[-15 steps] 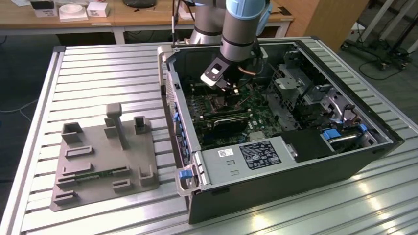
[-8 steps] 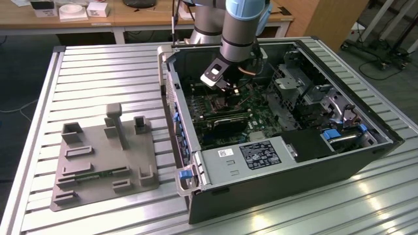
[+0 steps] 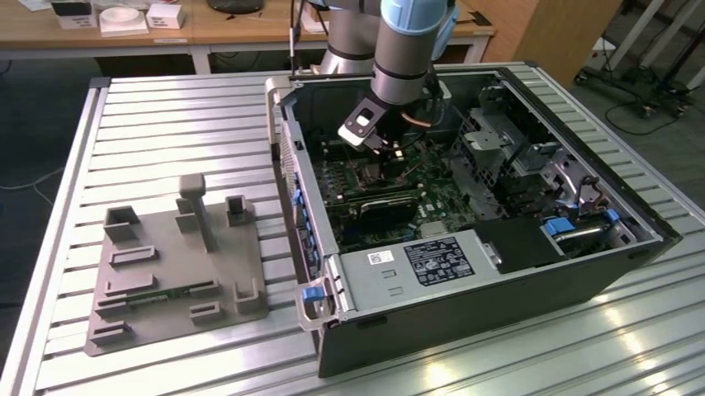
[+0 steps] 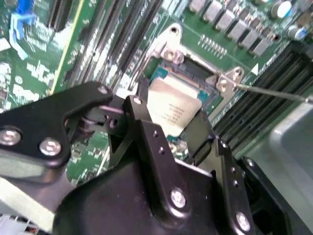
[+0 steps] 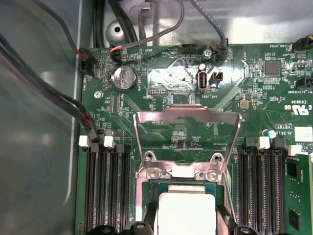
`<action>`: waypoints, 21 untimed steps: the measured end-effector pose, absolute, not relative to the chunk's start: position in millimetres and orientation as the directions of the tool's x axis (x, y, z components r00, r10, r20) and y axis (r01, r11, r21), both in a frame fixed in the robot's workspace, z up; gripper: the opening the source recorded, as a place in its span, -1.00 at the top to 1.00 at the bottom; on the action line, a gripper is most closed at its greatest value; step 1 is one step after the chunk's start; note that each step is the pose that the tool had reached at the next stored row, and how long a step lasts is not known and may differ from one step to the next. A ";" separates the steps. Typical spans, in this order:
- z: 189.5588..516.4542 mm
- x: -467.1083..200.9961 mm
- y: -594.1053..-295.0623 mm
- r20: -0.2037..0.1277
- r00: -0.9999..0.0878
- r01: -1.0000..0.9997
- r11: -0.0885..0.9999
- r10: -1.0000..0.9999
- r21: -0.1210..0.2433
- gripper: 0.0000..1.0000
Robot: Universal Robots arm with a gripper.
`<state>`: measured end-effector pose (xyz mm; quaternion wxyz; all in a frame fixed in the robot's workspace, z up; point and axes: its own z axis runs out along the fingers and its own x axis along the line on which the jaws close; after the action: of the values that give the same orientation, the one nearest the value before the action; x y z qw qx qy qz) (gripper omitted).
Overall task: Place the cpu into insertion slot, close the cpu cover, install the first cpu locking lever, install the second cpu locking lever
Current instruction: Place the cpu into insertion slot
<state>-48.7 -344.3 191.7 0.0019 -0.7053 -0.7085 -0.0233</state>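
- The jaws grasp the cpu (image 4: 173, 110) by two opposite edges.
- The cpu sits low over the insertion slot (image 4: 198, 78), inside its silvery rim.
- The cpu cover (image 5: 188, 115) stands swung open.

The work surface is a silver-grey metal table (image 3: 165, 124) built from ribbed aluminium profiles laid side by side, with parallel grooves between them. Two items rest directly on it. A black rectangular computer tower case (image 3: 474, 322) lies on its side toward the exterior view's right, open side facing up. A flat grey plastic fixture plate (image 3: 177, 272), with several upright blocks and shallow pockets, lies toward the exterior view's left. It is near the case but not touching it.
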 end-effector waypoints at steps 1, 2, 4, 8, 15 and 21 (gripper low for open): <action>191.9 -48.7 -344.4 0.038 -0.005 1.000 0.004 0.999 0.030 -0.08; 191.9 -48.8 -344.4 0.038 -0.005 1.000 0.004 0.999 0.030 -0.08; 192.0 -48.8 -344.4 0.039 -0.005 1.000 0.004 0.999 0.030 -0.08; 192.0 -48.8 -344.4 0.039 -0.005 1.000 0.004 0.999 0.030 -0.08; 191.9 -48.8 -344.3 0.041 -0.005 1.000 0.004 0.999 0.030 -0.08; 192.9 -48.8 -344.5 0.041 -0.005 1.000 0.004 0.999 0.030 -0.35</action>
<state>-48.8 -344.5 192.9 0.0040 -0.7053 -0.7085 -0.0248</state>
